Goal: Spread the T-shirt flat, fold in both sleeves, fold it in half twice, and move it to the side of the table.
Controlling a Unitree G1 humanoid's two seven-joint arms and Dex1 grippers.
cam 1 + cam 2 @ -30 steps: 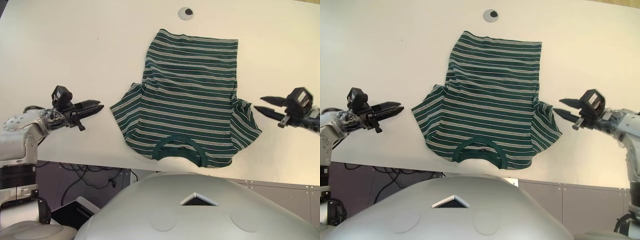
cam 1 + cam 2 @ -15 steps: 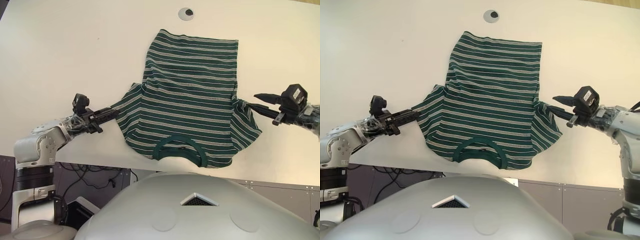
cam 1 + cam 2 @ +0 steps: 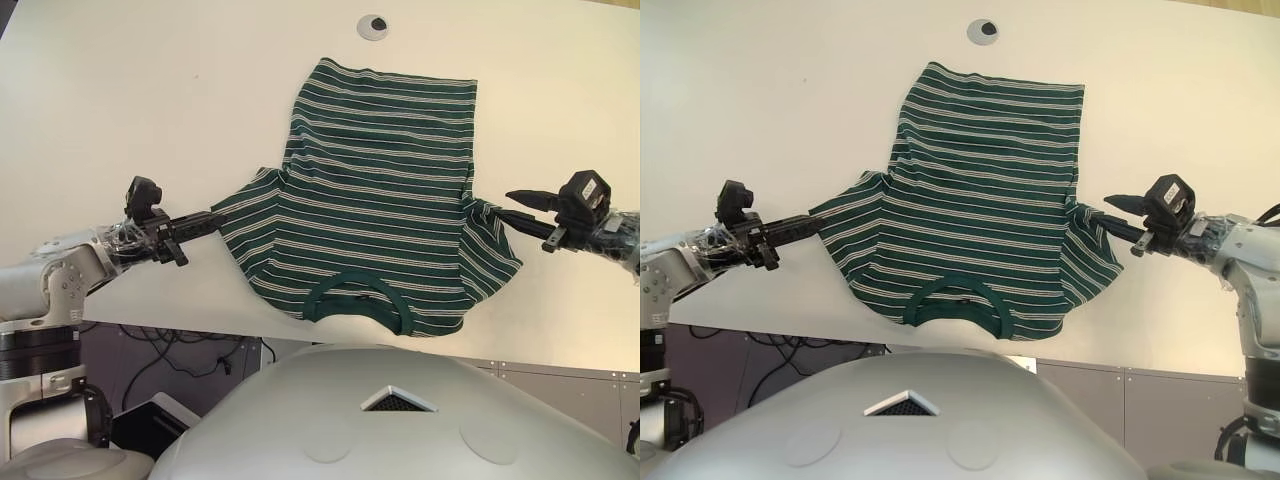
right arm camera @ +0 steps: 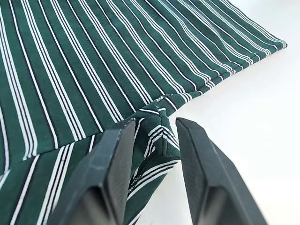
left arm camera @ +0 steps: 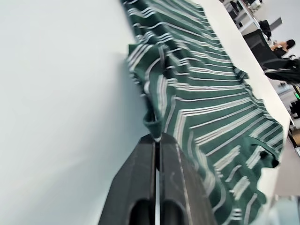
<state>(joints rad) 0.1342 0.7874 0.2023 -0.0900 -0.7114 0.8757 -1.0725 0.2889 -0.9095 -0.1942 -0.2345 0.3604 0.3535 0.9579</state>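
- Left gripper (image 3: pixel 218 216): fingers (image 5: pixel 140 164) pressed together, clamped on the edge of the shirt's left sleeve (image 3: pixel 245 205). The sleeve is drawn outward into a point at the tips.
- Right gripper (image 3: pixel 508 202): fingers (image 4: pixel 197 154) apart, one on each side of a raised fold of the right sleeve (image 4: pixel 157 140). We cannot tell whether the pads touch the cloth.
- Shirt (image 3: pixel 380 200): green with white stripes, lying on the table (image 3: pixel 120 100). The body is mostly flat. The collar (image 3: pixel 360 295) is at its near end, and the hem (image 3: pixel 395 75) is at its far end.
- The right sleeve is bunched and wrinkled against the body. The left one is smoother.
- Edges: the collar end lies just beside the near table edge, with only a thin strip of tabletop showing there.
- Open room: wide bare tabletop to the shirt's left, behind the left gripper, and bare tabletop to its right, behind the right gripper.
- A small round cap (image 3: pixel 372 27) is set in the table just beyond the hem.
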